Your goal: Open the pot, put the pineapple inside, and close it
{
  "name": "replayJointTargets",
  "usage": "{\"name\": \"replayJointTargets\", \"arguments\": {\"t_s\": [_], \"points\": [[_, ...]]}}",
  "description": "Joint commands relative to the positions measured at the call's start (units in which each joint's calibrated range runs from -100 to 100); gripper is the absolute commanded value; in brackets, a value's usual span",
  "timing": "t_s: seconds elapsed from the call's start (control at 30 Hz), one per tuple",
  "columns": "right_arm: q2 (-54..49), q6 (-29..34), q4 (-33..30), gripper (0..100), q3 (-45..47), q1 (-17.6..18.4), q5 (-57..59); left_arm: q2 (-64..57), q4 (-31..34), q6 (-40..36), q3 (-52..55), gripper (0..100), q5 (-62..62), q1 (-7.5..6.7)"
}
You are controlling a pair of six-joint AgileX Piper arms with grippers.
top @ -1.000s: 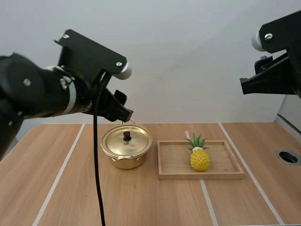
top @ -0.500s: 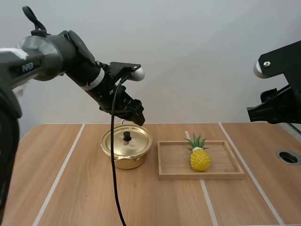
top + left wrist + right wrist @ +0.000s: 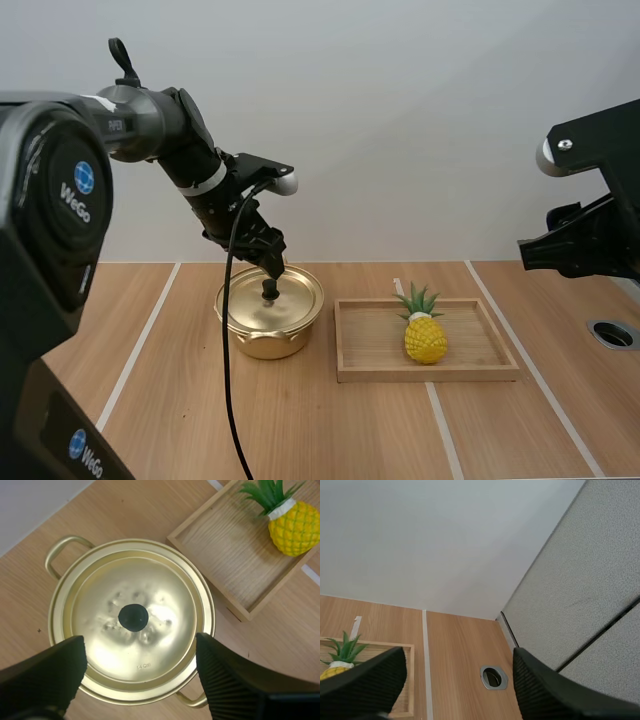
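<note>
- One pale wood table (image 3: 330,430), cut off by the high view's edges at 3, 6 and 9 o'clock.
- Two arms: the left arm (image 3: 150,115) reached over the pot. The right arm (image 3: 595,240) hung high at the table's 3 o'clock end, cut off by the frame edge.
- The left gripper (image 3: 140,652) pointed down over the lid with its fingers (image 3: 45,675) apart, the knob between and below them. Whether the tips touched the lid could not be told.
- The right gripper (image 3: 459,652) held nothing, its fingers (image 3: 360,685) wide apart.
- One tray (image 3: 428,373) lay just beside the pot, at its 3 o'clock.
- One gold pot (image 3: 268,345) stood on the table, its inside hidden by the lid. It had two handles (image 3: 62,547); a finger partly covered the other one in the left wrist view.
- One lid (image 3: 295,300) sat closed on the pot.
- One pineapple (image 3: 426,338) lay on its side in the tray, slightly toward 3 o'clock of its middle. In the right wrist view a finger hid most of it.
- One round hole (image 3: 612,334) in the table, well apart from the tray at its 3 o'clock.
- One black knob (image 3: 269,291) at the lid's middle.
</note>
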Motion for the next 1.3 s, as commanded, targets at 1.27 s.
{"name": "replayJointTargets", "arguments": {"t_s": [1.27], "points": [[-0.12, -2.49, 0.90, 100, -0.54, -2.01, 2.93, 10.69, 6.26, 3.84, -1.78, 100, -8.53, -3.59]]}}
